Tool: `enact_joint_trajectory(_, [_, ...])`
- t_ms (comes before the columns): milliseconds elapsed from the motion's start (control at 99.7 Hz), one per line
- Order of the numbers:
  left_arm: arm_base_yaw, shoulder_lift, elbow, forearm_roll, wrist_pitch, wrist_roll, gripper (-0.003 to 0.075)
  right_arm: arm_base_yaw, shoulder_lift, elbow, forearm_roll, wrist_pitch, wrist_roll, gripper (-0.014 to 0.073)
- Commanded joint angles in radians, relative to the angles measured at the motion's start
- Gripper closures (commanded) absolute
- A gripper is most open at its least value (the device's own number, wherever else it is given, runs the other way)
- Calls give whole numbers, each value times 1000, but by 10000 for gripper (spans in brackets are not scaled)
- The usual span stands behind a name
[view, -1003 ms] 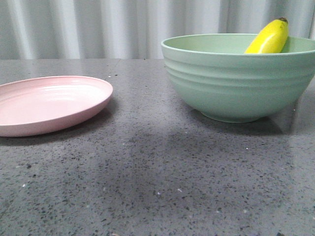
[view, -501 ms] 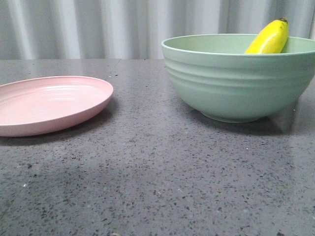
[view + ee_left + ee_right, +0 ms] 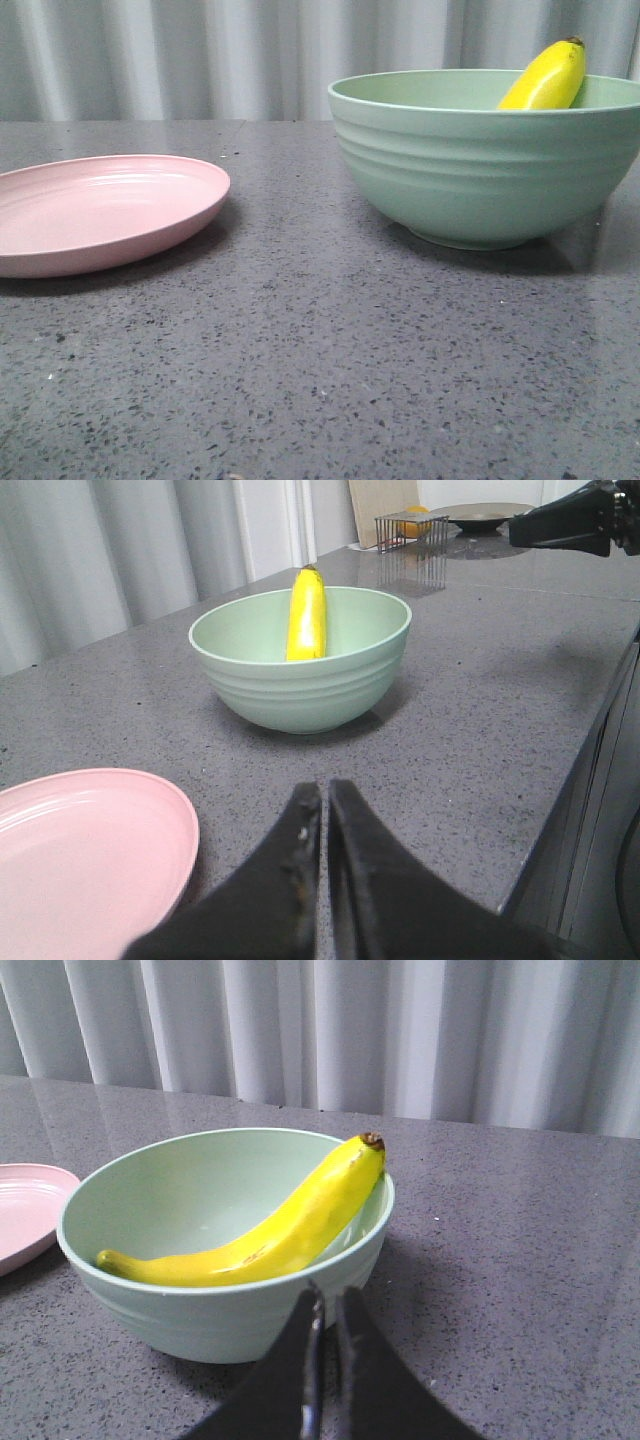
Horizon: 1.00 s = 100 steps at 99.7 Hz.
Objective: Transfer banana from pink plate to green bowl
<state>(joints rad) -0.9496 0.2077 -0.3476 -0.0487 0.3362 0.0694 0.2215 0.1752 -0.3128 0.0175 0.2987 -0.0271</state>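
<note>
banana point(image 3: 270, 1230) x1 in green bowl point(image 3: 480, 170) x1, pink plate point(image 3: 100, 215) x1.

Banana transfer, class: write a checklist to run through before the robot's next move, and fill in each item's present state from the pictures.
1. Banana inside the green bowl, dark tip leaning on the rim: ok.
2. Pink plate holds nothing: ok.
3. Left pincer shut, holding nothing, above the table short of the bowl: ok.
4. Right pincer shut, holding nothing, outside the bowl's near wall: ok.
5. Bowl upright on the grey table: ok.
6. Banana settled and will not slide: cannot tell.
</note>
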Motion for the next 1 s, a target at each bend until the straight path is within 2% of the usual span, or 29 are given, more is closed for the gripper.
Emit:
enact_joint_trajectory(0, [-4, -6, -16, -9, -91, -10, 741, -2, -28, -4, -10, -90, -8, 657])
enact_joint_trajectory(702, [0, -6, 22, -6, -110, -10, 741, -2, -37, 13, -10, -87, -8, 657])
enact_joint_trajectory(822, [57, -6, 58, 26, -231, -10, 741, -2, -37, 13, -10, -87, -8, 657])
enact_joint_trajectory(993, [252, -6, 155, 26, -521, -10, 741, -2, -37, 13, -10, -87, -8, 657])
